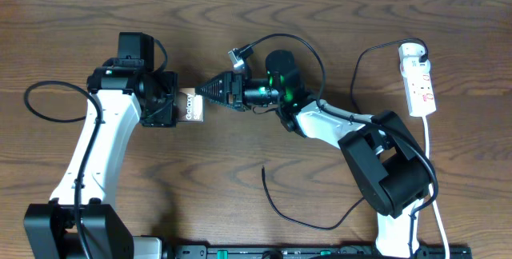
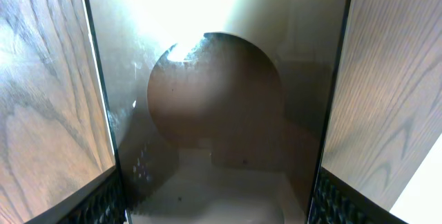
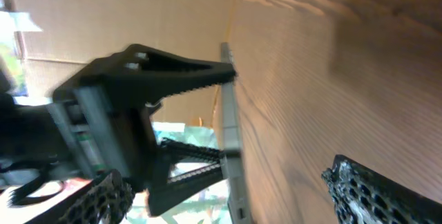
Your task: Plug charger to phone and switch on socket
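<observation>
Holding left gripper [image 1: 170, 103]: clamped across the flat brown-bronze "Galaxy" phone [image 1: 192, 105], whose long axis is judged to run 9–3 o'clock.
Right gripper [image 1: 210, 89]: jaws apart, set just beside the phone's 3 o'clock end.
Socket [image 1: 418, 79]: narrow white red-marked strip, well apart at 3 o'clock.
Charger [image 1: 266, 187]: thin black cable, free end at 5 o'clock of the right gripper, the nearer arm; plug tip and phone port cannot be made out.

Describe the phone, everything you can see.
The phone is a small flat slab, brown-bronze face up, with white "Galaxy" lettering; the left wrist view shows a dark oval on it under glare. Its left end sits between the fingers of the left end effector, which looks clamped on its edges. The open right end effector points at its right end, close by. The charger lies apart; nothing visibly plugged in.
</observation>
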Available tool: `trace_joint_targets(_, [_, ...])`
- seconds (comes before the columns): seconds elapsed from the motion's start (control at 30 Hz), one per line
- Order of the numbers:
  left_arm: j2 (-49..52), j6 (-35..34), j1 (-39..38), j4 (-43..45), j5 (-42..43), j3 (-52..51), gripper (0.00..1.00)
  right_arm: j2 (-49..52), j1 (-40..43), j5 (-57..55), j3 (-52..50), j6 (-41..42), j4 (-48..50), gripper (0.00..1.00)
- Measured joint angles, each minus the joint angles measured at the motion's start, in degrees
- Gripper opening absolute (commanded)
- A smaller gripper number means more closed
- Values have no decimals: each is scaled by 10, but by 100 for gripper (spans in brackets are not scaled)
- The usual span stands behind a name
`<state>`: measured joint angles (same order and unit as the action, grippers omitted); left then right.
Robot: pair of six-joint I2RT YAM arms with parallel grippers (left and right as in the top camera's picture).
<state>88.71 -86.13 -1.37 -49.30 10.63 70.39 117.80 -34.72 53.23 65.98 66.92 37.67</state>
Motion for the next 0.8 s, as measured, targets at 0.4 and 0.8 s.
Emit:
trace_joint_targets(0.4, [0, -54, -10, -1, 32, 0, 7, 0, -25, -6, 0, -16, -25, 81])
trace_joint_targets(0.8, [0, -88, -33, -16, 33, 0, 7, 0, -39, -7, 0, -44, -27, 47])
